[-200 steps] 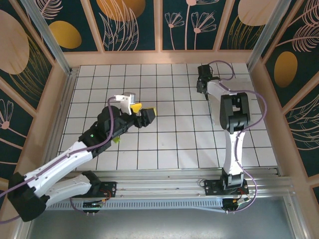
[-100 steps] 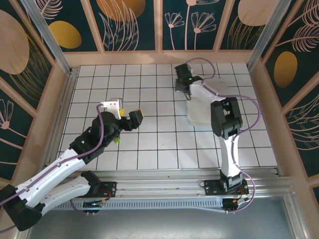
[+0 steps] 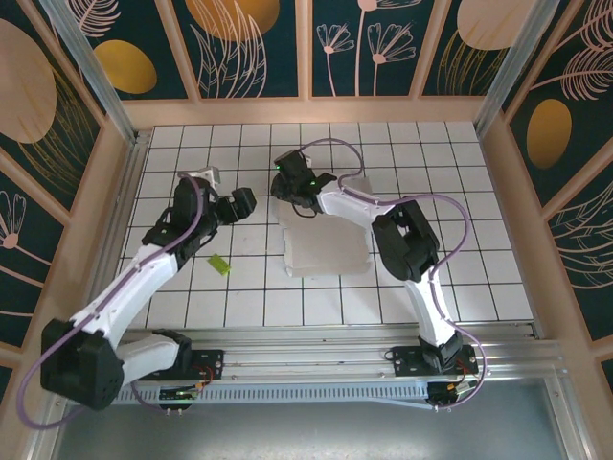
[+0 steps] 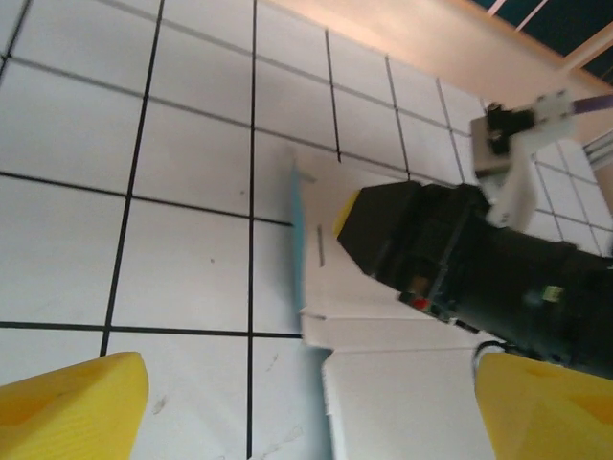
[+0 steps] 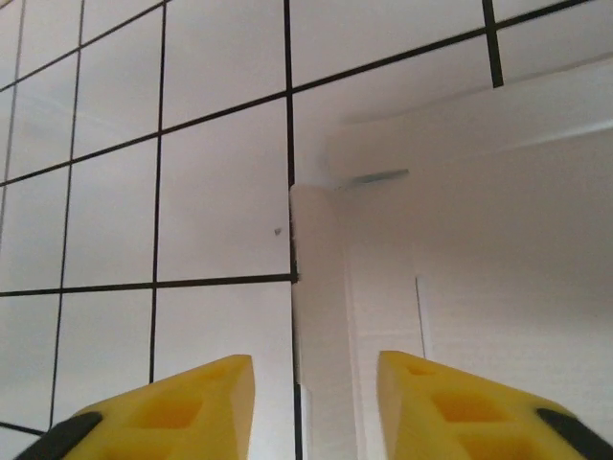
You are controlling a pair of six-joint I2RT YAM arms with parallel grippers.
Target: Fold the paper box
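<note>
From the top view, the paper box (image 3: pixel 326 244) lies flat and white side up on the tiled table (image 3: pixel 460 192), near the middle and a little toward the arms' side, with a wide panel reaching away from the bases. The right gripper (image 3: pixel 292 187) stretches far across to the box's far left corner, and the left gripper (image 3: pixel 235 206) hangs just beside it over bare tiles. A tiny yellow-green piece (image 3: pixel 219 264) lies apart from the box on its left. In the left wrist view, the left gripper's (image 4: pixel 308 402) yellow fingers (image 4: pixel 72 407) stand wide apart with nothing between them. Ahead, the box (image 4: pixel 383 393) shows a white face, a thin turquoise edge along one flap and stepped flap outlines, with the right gripper (image 4: pixel 350 216) set over it. In the right wrist view, the right gripper (image 5: pixel 316 383) has its fingers (image 5: pixel 163 407) a little apart over a narrow white side flap of the box (image 5: pixel 479 240), whose creases and a short slot are visible. I cannot tell whether the fingers touch the card.
</note>
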